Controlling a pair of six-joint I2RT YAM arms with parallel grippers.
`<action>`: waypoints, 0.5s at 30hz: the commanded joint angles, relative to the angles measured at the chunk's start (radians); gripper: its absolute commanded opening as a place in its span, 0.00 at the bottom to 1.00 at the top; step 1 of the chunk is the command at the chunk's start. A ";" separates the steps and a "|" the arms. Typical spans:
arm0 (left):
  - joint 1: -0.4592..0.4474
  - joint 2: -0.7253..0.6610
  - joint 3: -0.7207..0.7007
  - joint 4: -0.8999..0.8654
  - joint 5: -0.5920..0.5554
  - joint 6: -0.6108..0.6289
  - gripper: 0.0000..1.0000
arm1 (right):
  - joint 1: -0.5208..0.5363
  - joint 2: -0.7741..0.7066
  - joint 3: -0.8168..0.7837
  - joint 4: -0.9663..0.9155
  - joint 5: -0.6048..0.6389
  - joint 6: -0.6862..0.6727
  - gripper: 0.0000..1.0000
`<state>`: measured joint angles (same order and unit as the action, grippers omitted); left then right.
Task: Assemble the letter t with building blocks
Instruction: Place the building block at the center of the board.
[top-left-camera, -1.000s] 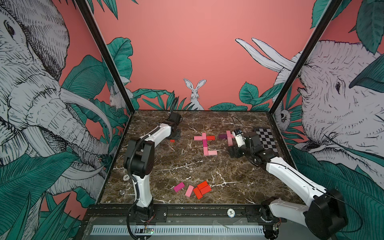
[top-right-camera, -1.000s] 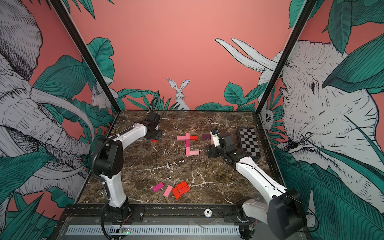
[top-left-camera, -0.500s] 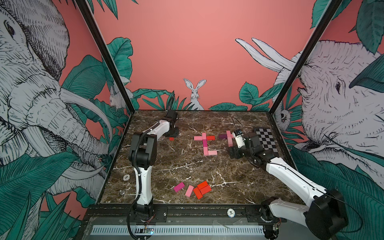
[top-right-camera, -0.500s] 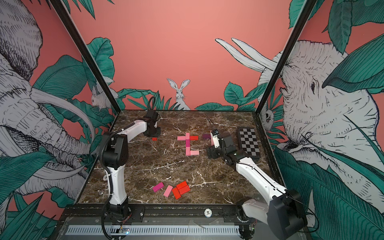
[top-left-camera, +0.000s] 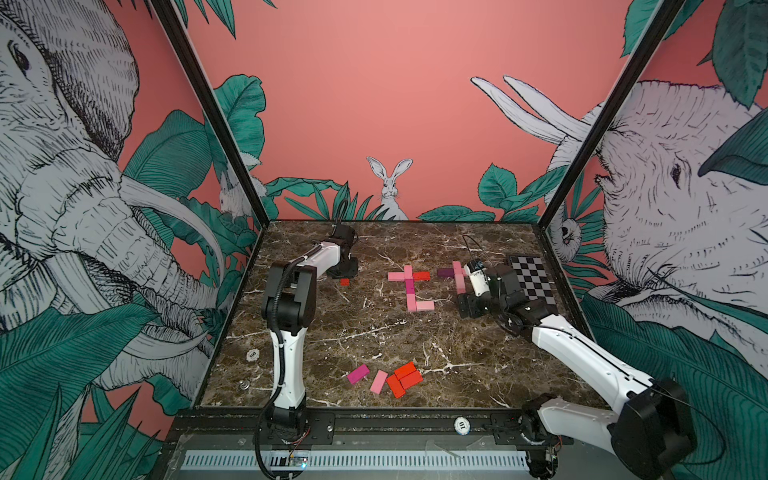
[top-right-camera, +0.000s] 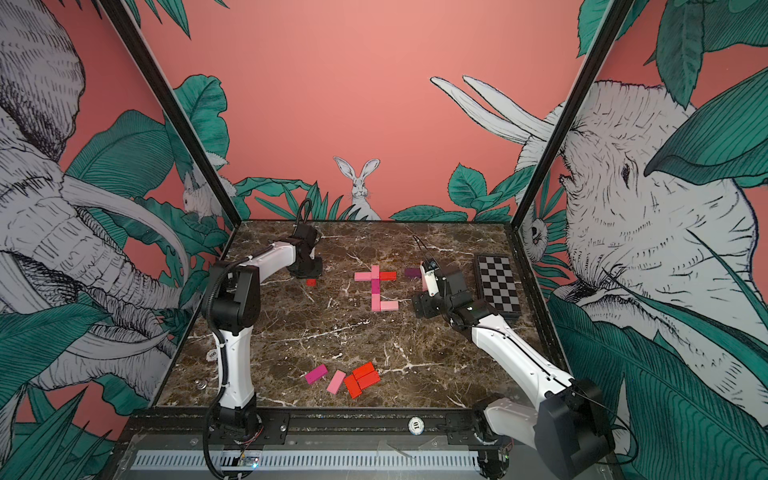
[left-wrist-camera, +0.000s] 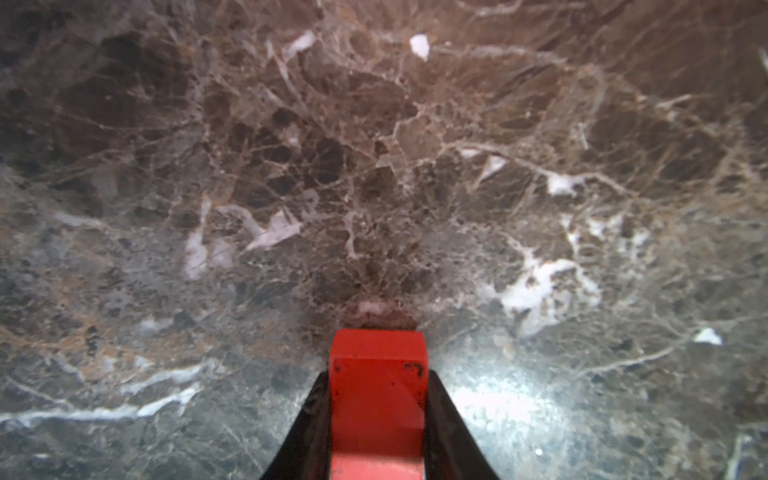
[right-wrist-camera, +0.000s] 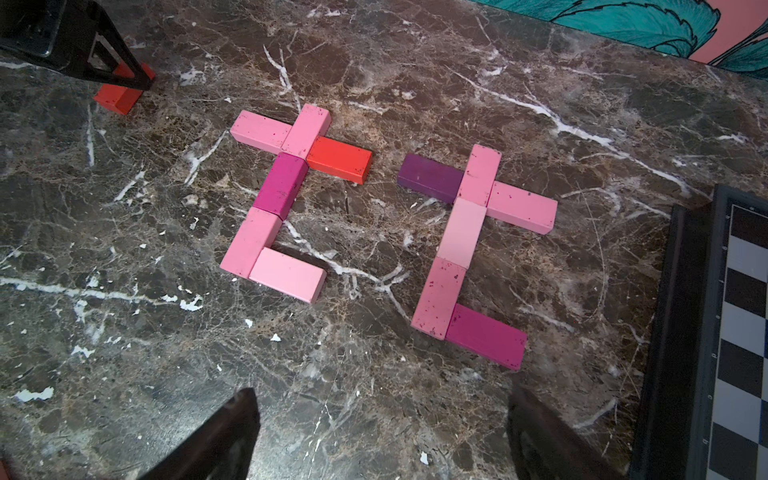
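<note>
Red block (left-wrist-camera: 378, 415) clamped in left pincer (left-wrist-camera: 378, 376), toward counter's (top-left-camera: 374, 332) far-left corner; right pincer (right-wrist-camera: 382, 397) spread wide, empty (above pink t (right-wrist-camera: 469, 232)).

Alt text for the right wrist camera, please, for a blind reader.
Two block letters lie side by side on a marble table: a t with a red arm and a t with a purple arm near a checkered board. The right gripper hangs open near them; the left gripper holds a red block.
</note>
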<state>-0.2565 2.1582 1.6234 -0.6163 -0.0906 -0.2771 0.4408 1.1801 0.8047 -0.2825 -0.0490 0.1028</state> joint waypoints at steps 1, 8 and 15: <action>0.003 0.009 0.013 -0.013 -0.015 -0.025 0.25 | 0.008 -0.001 -0.014 0.018 -0.011 0.010 0.91; 0.003 0.009 0.003 -0.016 -0.007 -0.027 0.28 | 0.010 0.000 -0.013 0.019 -0.015 0.007 0.91; 0.003 0.009 0.001 -0.019 0.021 -0.033 0.29 | 0.011 -0.001 -0.015 0.021 -0.015 0.005 0.91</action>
<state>-0.2565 2.1586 1.6234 -0.6163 -0.0860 -0.2939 0.4450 1.1809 0.8047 -0.2821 -0.0616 0.1036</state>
